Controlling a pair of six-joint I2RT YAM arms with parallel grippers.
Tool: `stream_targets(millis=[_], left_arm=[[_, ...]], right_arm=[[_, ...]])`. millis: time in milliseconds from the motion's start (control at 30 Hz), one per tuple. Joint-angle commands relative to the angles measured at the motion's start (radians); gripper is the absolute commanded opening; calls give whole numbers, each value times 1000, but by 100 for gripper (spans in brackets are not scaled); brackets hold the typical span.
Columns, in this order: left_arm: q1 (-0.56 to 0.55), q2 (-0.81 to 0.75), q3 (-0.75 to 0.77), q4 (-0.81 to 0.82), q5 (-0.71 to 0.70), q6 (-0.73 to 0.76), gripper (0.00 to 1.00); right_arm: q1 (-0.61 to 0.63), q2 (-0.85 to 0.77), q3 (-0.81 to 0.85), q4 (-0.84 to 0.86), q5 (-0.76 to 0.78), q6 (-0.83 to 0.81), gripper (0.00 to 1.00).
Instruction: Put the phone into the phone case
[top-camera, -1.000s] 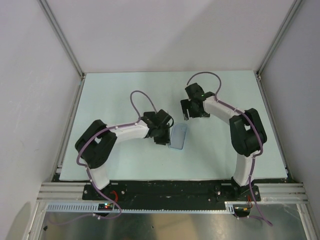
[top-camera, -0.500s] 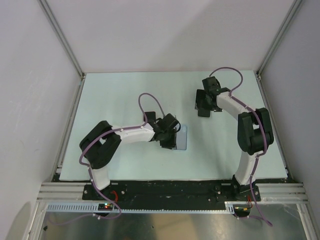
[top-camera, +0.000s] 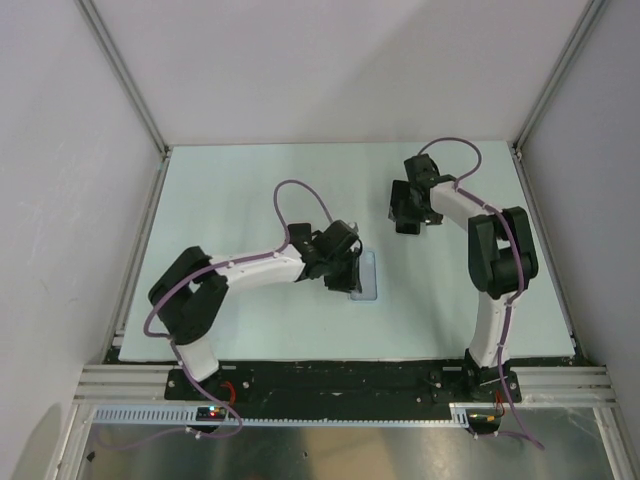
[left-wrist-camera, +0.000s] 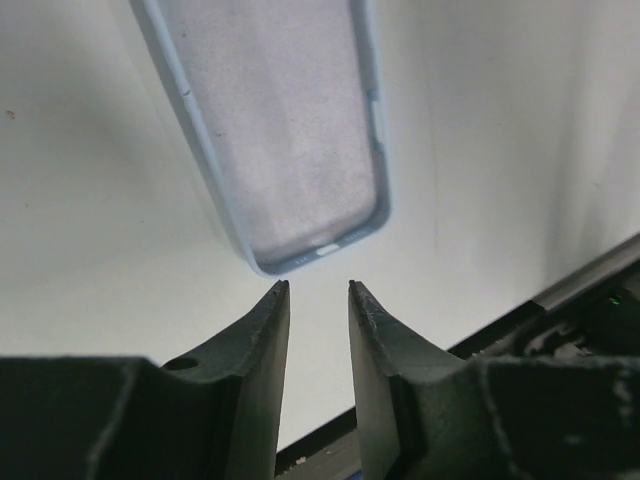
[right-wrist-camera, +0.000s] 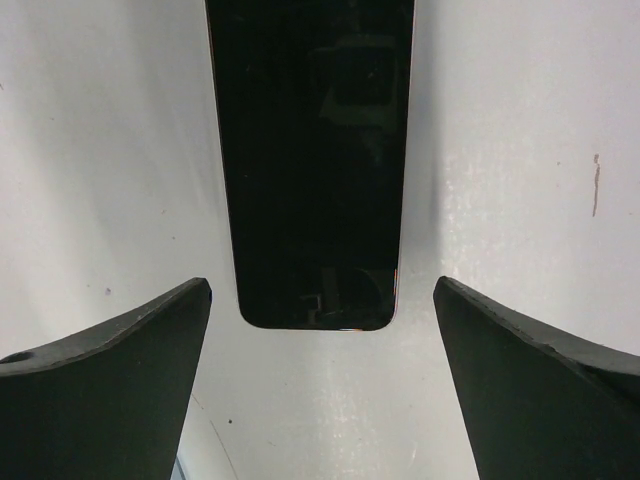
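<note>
Picking up the phone (right-wrist-camera: 310, 150) looks like the step in hand: it lies flat, beyond and right of the case (left-wrist-camera: 280, 120), between the right gripper's (right-wrist-camera: 322, 290) wide-open, empty jaws. The left gripper (left-wrist-camera: 318, 290), narrowly parted and empty, sits just beside the case. Next, the right jaws need to close squarely on the phone's long edges.

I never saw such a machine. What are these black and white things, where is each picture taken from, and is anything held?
They are two robot arms bolted at the near edge of a pale table. The overhead camera shows both, left arm and right arm. The other pictures come from cameras on the wrists. The left camera shows the left fingers, slightly apart, just short of an empty light-blue phone case. The right camera shows the right fingers wide open on either side of a black phone. Nothing is held.
</note>
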Motion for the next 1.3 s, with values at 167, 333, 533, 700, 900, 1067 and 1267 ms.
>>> stream_targets(millis=[167,333,533,700,900,1067,1267], left_arm=[[19,-192,-12,7,4,27,37],[47,-255,-36,-3,-7,27,40],[86,-329,-76,-8,-22,28,49],[115,-364,-94,-11,-14,39,51],[143,-396,-103,-16,-4,46,52],[153,-411,-103,-21,8,49,52],[158,-423,-107,-27,8,49,52]], right_arm=[[-6,49,85,-24,45,12,100],[-13,47,67,-13,23,8,100],[-16,67,72,-14,6,3,100],[-12,90,109,-53,24,9,100],[7,134,180,-153,78,32,95],[12,178,223,-203,39,45,87],[22,197,211,-208,15,52,76]])
